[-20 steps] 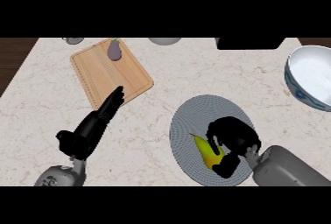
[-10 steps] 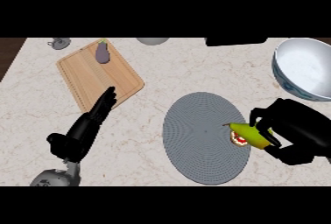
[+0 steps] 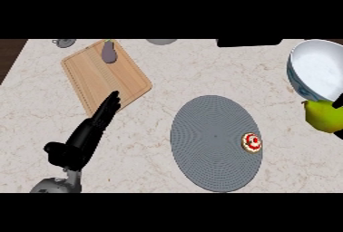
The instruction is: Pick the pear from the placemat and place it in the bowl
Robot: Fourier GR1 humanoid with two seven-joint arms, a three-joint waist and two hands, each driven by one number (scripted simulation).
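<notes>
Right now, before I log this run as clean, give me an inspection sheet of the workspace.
Surface: pale marble counter.
Job's things: pear off the placemat, just below the bowl in view, not in it.
Clutter: small red-and-white item on the placemat; eggplant on the cutting board.
Hands: left hand open, resting at the left; right hand barely shows by the pear.
Cables: nothing seen.
Surroundings: dark object at the far edge.

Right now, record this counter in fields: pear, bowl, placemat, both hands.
placemat: grey round woven placemat, small red-and-white item on it
bowl: white round bowl, upper right
pear: yellow-green pear, right edge, off the placemat, outside the bowl
left hand: black left hand, open, lower left
right hand: black right hand, sliver by the pear
</notes>
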